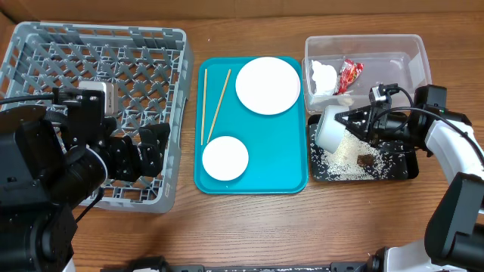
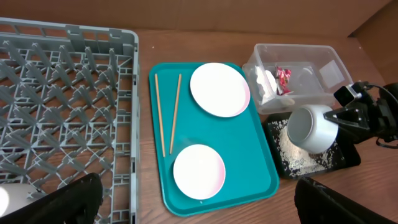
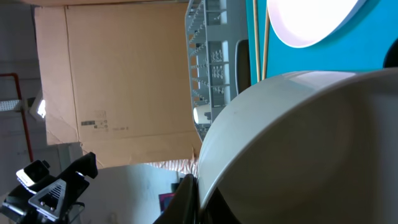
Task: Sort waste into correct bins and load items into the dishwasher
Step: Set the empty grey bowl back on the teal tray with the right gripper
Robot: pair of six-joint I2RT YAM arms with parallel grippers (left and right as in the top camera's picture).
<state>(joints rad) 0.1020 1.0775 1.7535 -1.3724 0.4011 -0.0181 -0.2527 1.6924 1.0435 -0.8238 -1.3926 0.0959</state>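
Observation:
My right gripper (image 1: 355,119) (image 3: 199,193) is shut on the rim of the pale grey-green bowl (image 1: 330,127) (image 2: 311,127) (image 3: 298,143) and holds it tipped on its side over the black tray (image 1: 401,170) (image 2: 349,155), where rice grains and brown scraps (image 1: 348,155) (image 2: 295,155) lie. The clear tub (image 1: 404,45) (image 2: 323,53) holds the red wrapper (image 1: 350,74) (image 2: 283,76) and the white tissue (image 1: 324,75) (image 2: 266,84). My left gripper (image 1: 144,151) (image 2: 198,208) is open and empty above the grey rack's (image 1: 45,45) (image 2: 62,93) right edge.
The teal tray (image 1: 280,162) (image 2: 249,162) between the rack and the bins carries the pink plate (image 1: 268,85) (image 2: 219,89), the small pink bowl (image 1: 224,158) (image 2: 199,171) and two chopsticks (image 1: 215,106) (image 2: 168,112). A white cup (image 2: 11,198) lies in the rack.

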